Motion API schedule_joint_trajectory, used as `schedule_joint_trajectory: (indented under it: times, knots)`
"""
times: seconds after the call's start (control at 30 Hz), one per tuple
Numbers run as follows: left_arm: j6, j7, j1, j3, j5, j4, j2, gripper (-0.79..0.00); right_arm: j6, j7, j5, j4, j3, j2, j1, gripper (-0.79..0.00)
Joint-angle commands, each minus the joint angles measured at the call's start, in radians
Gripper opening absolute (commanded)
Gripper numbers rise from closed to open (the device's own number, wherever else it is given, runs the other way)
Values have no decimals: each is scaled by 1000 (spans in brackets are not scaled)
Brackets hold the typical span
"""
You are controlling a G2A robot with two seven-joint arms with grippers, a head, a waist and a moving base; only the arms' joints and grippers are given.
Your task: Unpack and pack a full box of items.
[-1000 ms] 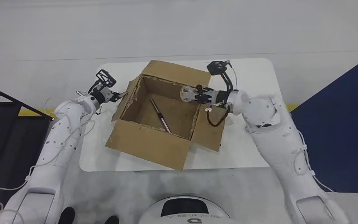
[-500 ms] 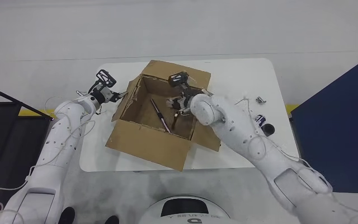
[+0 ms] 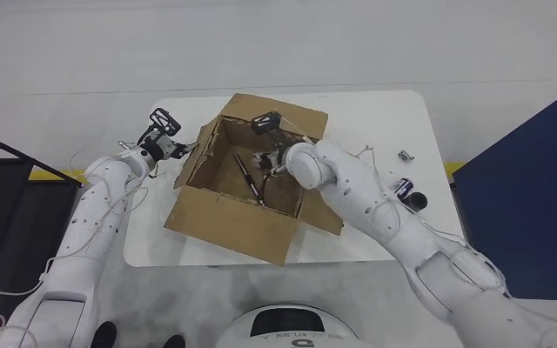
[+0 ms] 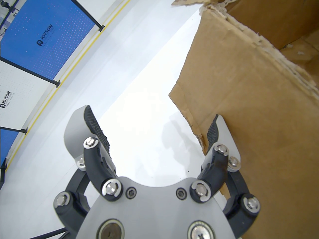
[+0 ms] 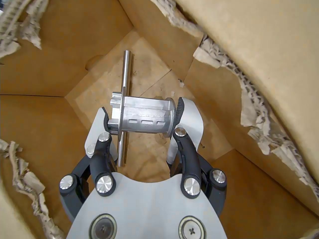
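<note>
The right gripper [image 5: 143, 115] is down inside the cardboard box [image 3: 228, 222], jaws clamped on a ribbed metal cylinder [image 5: 145, 120] held over the thin steel rod [image 5: 127, 65] lying on the box floor. On the other side, the left gripper [image 4: 152, 121] sits outside the box with its jaws spread wide, one pad [image 4: 213, 128] right at the torn edge of a side flap. Out on the white table [image 3: 383, 122], well apart from the box, small dark parts [image 3: 407, 193] lie near the right edge.

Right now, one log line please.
right gripper: shut on silver metal cylinder inside brown cardboard box; left gripper: open beside box; thin metal rod: box floor
</note>
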Motion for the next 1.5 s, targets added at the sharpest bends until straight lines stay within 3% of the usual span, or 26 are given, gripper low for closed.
schedule_joint_trajectory:
  times: [0.0, 0.2, 0.4, 0.5, 0.6, 0.7, 0.83, 1.1, 1.2, 1.37, 1.47]
  knots:
    - [0, 0, 0, 0, 0, 0, 0, 0, -41, 17, 9, -52, 46, 17, -25, 0]
    - [0, 0, 0, 0, 0, 0, 0, 0, -151, 56, -12, -306, 256, 92, -183, 0]
    - [0, 0, 0, 0, 0, 0, 0, 0, -197, -8, 0, -557, 593, 161, -430, 0]
    - [0, 0, 0, 0, 0, 0, 0, 0, -152, -40, 22, -572, 761, 179, -504, 0]
    - [0, 0, 0, 0, 0, 0, 0, 0, 15, -82, -59, -521, 862, 186, -517, 0]
    - [0, 0, 0, 0, 0, 0, 0, 0, 120, -42, -101, -426, 896, 190, -480, 0]
    - [0, 0, 0, 0, 0, 0, 0, 0, 293, 37, -180, -237, 859, 187, -363, 0]
    - [0, 0, 0, 0, 0, 0, 0, 0, 374, 167, -292, 111, 711, 170, -170, -22]
    - [0, 0, 0, 0, 0, 0, 0, 0, 424, 191, -321, 221, 673, 160, -110, -123]
    - [0, 0, 0, 0, 0, 0, 0, 0, 433, 191, -305, 345, 635, 144, -47, -219]
    - [0, 0, 0, 0, 0, 0, 0, 0, 446, 172, -302, 403, 613, 134, -20, -329]
